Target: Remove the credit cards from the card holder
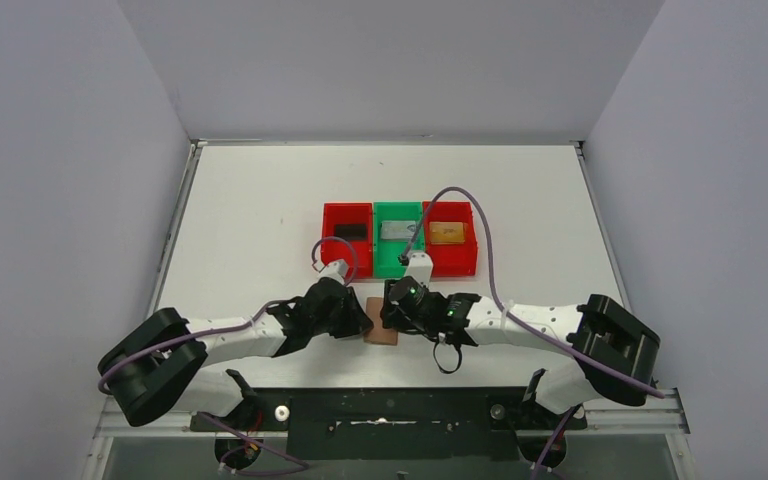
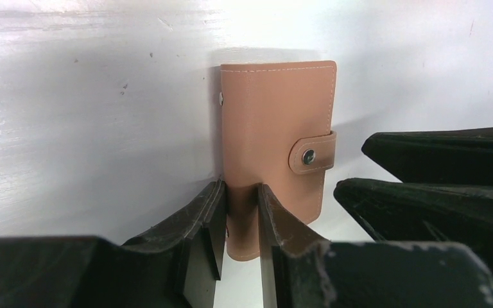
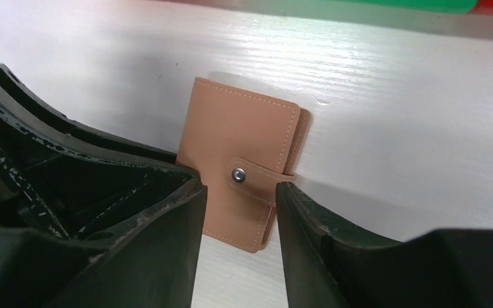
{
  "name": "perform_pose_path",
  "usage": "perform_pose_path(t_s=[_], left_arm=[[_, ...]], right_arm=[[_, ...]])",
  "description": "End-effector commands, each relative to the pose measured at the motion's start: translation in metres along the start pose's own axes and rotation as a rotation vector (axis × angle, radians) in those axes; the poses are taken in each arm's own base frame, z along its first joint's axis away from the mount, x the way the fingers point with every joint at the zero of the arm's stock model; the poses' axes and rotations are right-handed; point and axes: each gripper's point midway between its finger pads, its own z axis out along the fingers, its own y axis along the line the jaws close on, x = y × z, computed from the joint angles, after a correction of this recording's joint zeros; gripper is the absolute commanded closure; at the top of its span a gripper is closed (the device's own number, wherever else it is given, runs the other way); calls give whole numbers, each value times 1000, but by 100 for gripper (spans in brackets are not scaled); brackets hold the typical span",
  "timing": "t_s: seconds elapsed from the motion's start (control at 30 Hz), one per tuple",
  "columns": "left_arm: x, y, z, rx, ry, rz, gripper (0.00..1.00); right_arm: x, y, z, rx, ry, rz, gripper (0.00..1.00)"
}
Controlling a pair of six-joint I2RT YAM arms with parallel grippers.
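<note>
The card holder [image 1: 384,335] is a tan leather wallet lying closed on the table between my two grippers, its strap tab snapped shut. In the left wrist view the card holder [image 2: 276,115] has its spine side pinched between the narrowly spaced fingers of my left gripper [image 2: 241,212]. In the right wrist view my right gripper [image 3: 239,212] is open and empty, its jaws wide apart over the strap side of the card holder [image 3: 244,128]. A black card [image 1: 349,230], a silver-grey card [image 1: 397,230] and a gold-orange card [image 1: 447,233] each lie in a bin.
Three bins stand in a row just beyond the wallet: a red bin [image 1: 347,208], a green bin [image 1: 398,206] and another red bin [image 1: 450,206]. The right arm's purple cable arcs over them. The right gripper's fingers [image 2: 436,154] are close beside the left gripper.
</note>
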Motion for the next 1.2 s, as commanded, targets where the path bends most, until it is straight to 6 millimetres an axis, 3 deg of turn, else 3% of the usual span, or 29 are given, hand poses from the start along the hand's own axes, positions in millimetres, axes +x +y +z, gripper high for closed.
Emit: perform_pose_path(t_s=[0.0, 0.23, 0.53, 0.67, 1.07, 1.17], left_arm=[[0, -1, -4, 8, -11, 18, 91], [-1, -2, -7, 15, -17, 23, 92], [-1, -3, -7, 16, -17, 27, 96], [0, -2, -6, 15, -12, 27, 97], [-1, -3, -5, 12, -11, 33, 98], [-1, -4, -5, 11, -10, 37, 98]], right_arm=[[-13, 15, -4, -76, -45, -155, 58], [-14, 25, -3, -174, -25, -316, 57], [-9, 21, 7, -262, 12, -399, 57], [-6, 26, 12, -290, 38, -449, 61], [24, -8, 34, -124, 144, -513, 63], [31, -17, 40, -50, 159, -538, 68]])
